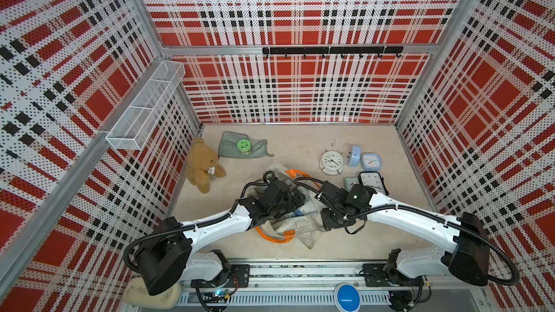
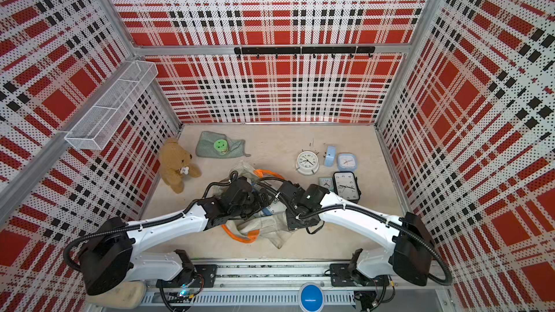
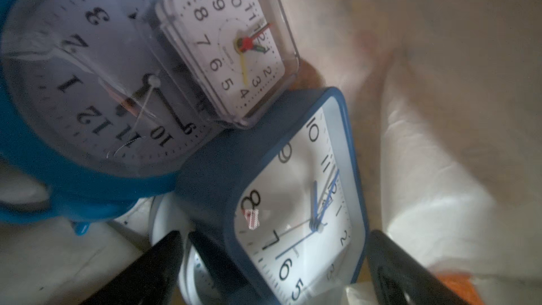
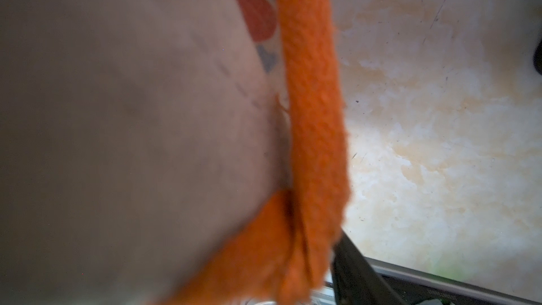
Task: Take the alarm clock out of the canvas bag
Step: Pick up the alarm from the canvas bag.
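Canvas bag (image 1: 303, 229) is seen slumped on the table (image 1: 300, 145) in both top views, its orange strap (image 4: 313, 112) clamped by the right gripper (image 4: 311, 253). Inside it, a dark-blue alarm clock (image 3: 296, 200) is straddled, not yet gripped, by the wide-spread jaws of the left gripper (image 3: 275, 233), and is wedged beside a round blue clock (image 3: 88, 83) and a clear-cased clock (image 3: 228, 45)

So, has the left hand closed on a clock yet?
No, the left hand is open, fingers either side of the blue square clock.
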Controlling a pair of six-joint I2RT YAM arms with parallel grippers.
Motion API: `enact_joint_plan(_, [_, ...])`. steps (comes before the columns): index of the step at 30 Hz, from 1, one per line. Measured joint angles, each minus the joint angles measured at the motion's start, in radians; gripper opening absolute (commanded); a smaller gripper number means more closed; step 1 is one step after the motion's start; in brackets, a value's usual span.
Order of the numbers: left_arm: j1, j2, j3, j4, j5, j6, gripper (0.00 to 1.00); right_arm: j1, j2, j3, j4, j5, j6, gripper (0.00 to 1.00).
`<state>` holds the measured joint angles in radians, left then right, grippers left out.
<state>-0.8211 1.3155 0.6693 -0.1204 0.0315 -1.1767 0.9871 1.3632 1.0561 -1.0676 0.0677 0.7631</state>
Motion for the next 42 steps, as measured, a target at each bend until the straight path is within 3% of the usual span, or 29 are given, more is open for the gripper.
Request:
enact_joint_plan(8, [0.03,0.073,-0.036,0.182,0.026,0.006,0.97,0.0,0.003,-0.002,0.007,-0.007,0.0,0.58])
enact_joint_plan(15, [0.038,0.109,-0.072,0.323,0.024,0.003,0.83,0.002,0.028,-0.002,0.007,-0.008,-0.004,0.58])
enact_joint_plan(32, [-0.011,0.099,-0.047,0.325,0.005,0.021,0.58,0.006,0.03,-0.002,-0.025,0.003,-0.007,0.6])
enact_joint_plan(42, [-0.025,0.043,-0.029,0.302,0.001,0.04,0.4,0.006,0.031,0.05,-0.093,0.039,-0.015,0.7])
